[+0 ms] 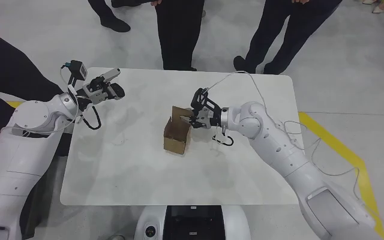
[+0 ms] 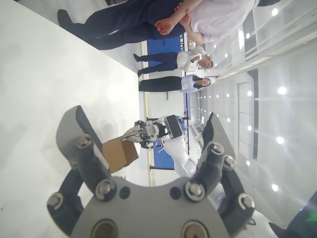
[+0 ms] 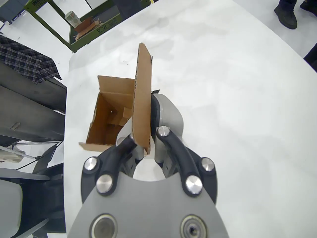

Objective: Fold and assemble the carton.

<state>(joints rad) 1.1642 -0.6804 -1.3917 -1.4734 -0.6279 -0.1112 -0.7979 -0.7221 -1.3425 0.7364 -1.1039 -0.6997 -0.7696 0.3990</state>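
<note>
A small brown carton [image 1: 177, 136] stands open-topped near the middle of the white table [image 1: 138, 174]. My right gripper [image 1: 195, 115] is shut on the carton's upright side flap [image 3: 143, 92], with the flap pinched between its fingers [image 3: 158, 115] at the box's right edge. The carton's inside [image 3: 109, 117] shows folded bottom flaps. My left gripper [image 1: 115, 84] hovers open and empty over the table's far left corner, well away from the carton [image 2: 118, 153], with its fingers [image 2: 81, 125] spread wide.
Several people stand beyond the table's far edge [image 1: 180, 36]. A green metal cart [image 3: 74, 23] with cardboard scraps stands off the table. Bare table surface [image 1: 240, 174] lies around the carton on all sides.
</note>
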